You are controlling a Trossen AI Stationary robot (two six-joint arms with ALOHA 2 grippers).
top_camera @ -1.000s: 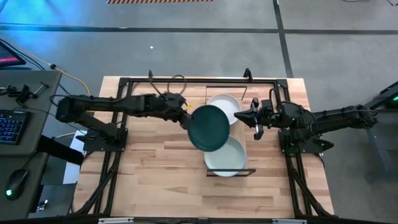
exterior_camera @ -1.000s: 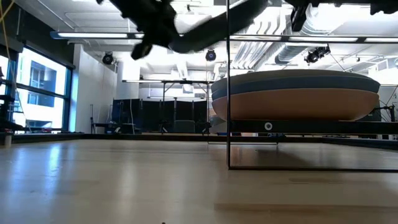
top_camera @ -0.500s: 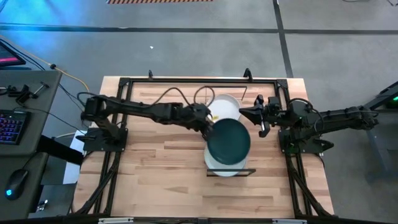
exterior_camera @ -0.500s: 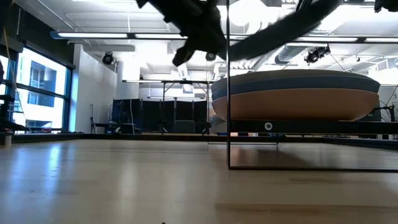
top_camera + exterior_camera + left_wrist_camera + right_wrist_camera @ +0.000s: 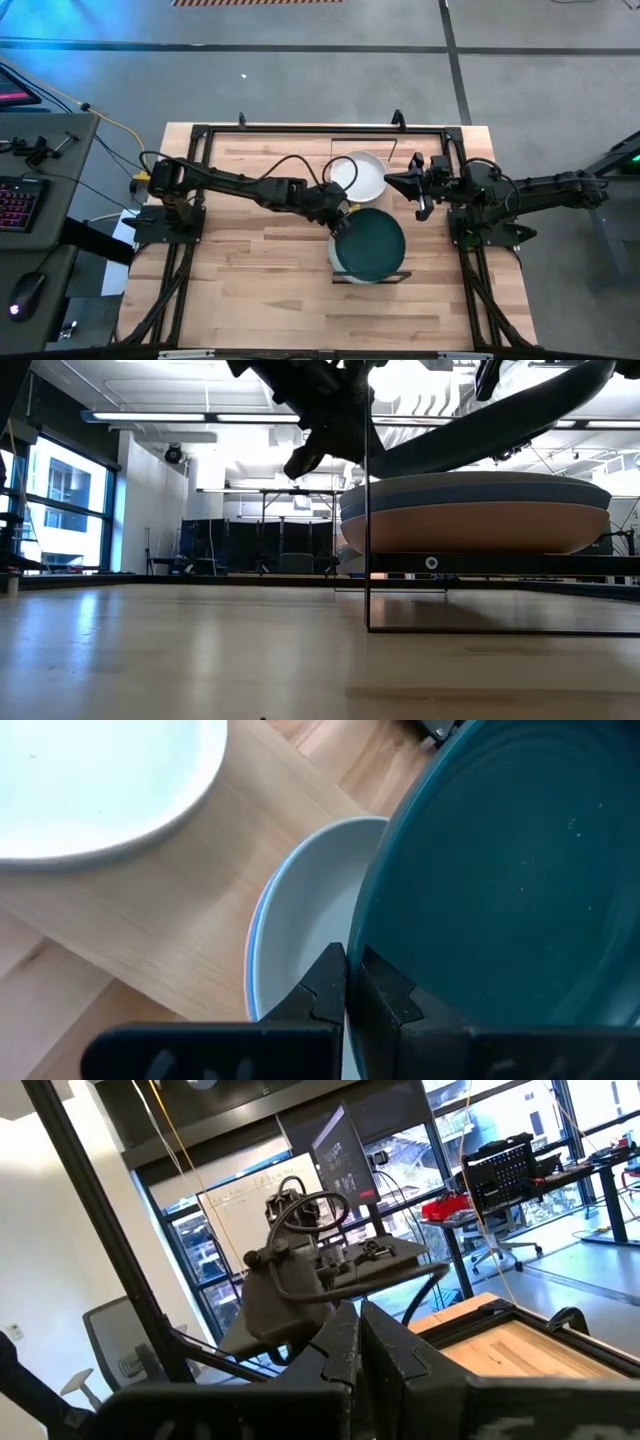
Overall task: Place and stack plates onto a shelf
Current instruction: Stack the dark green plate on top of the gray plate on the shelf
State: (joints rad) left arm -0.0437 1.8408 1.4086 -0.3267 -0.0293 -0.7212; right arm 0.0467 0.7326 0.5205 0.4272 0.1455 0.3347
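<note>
My left gripper (image 5: 337, 217) is shut on the dark teal plate (image 5: 376, 245), which hangs tilted over the stack (image 5: 475, 510) at the shelf's near end. The stack's top plate is pale (image 5: 310, 940), with blue and pink rims under it. The white plate (image 5: 360, 175) lies flat on the far part of the shelf board (image 5: 200, 890). My right gripper (image 5: 405, 186) hovers shut just to the right of the white plate and holds nothing. My left gripper pinches the teal plate's rim (image 5: 375, 955) on its left side between both fingers, one above (image 5: 325, 985) and one below. The fingers reach in from the table's left. The plate is tilted, gripped side low, its far side (image 5: 590, 385) raised above the stack.
Thin black frame ends (image 5: 366, 279) stand at the shelf's near and far ends; one upright post (image 5: 367, 510) rises beside the stack. Black arm mounts (image 5: 165, 215) flank the butcher-block tabletop (image 5: 250, 270). Cables loop near the white plate (image 5: 300, 160).
My left gripper has carried the teal plate toward the table's right and near edge, from left of the shelf to over the near stack, and lower. The plate has stayed tipped, its free side still high. The gripper has stayed shut on the rim.
</note>
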